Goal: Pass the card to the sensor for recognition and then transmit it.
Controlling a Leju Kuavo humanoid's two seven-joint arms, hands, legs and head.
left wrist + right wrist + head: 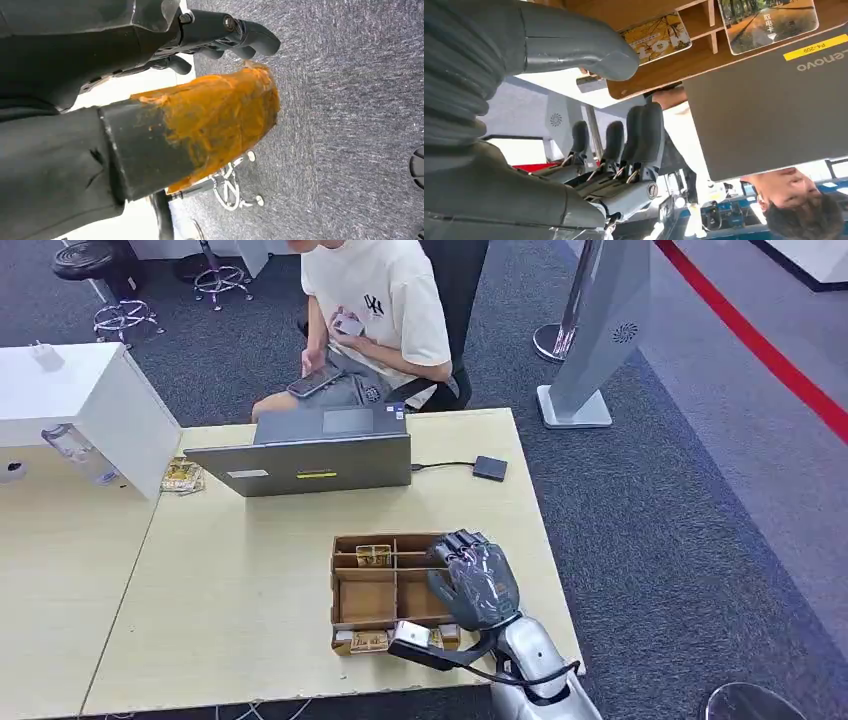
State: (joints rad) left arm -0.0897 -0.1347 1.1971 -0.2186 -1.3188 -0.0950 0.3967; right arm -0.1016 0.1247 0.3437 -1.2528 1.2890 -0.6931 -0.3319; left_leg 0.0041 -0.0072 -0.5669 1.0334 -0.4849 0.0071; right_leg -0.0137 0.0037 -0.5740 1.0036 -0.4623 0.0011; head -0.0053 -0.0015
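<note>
On the table's near right part, inside the wooden tray (352, 602), you see the cards — one yellow-patterned card (373, 555) in an upper compartment, another card (369, 641) lying in the front row by the tray's near edge. The right wrist view confirms cards sitting in compartments, printed faces showing. None is lifted.

Right hand (474, 578) hovers over the tray's right side, fingers extended side by side and the thumb apart from them; nothing sits between them. No fingertip touches the tray. The small pale object above the tray's front edge is the camera mounted on the right wrist.

Left hand (220, 35) hangs beside the body over carpet, dark fingers extended, with an orange-wrapped thumb below them — holding nothing.

Judgement: the task is at its start. No card is gripped, so picking, presenting to the sensor, and handing on all remain. The likely sensor is the small dark box (489, 467), cabled to the laptop (315, 463) at the table's far side, well apart from the tray — treat that as a guess.

A person (380, 310) sits behind the laptop, holding a phone.
</note>
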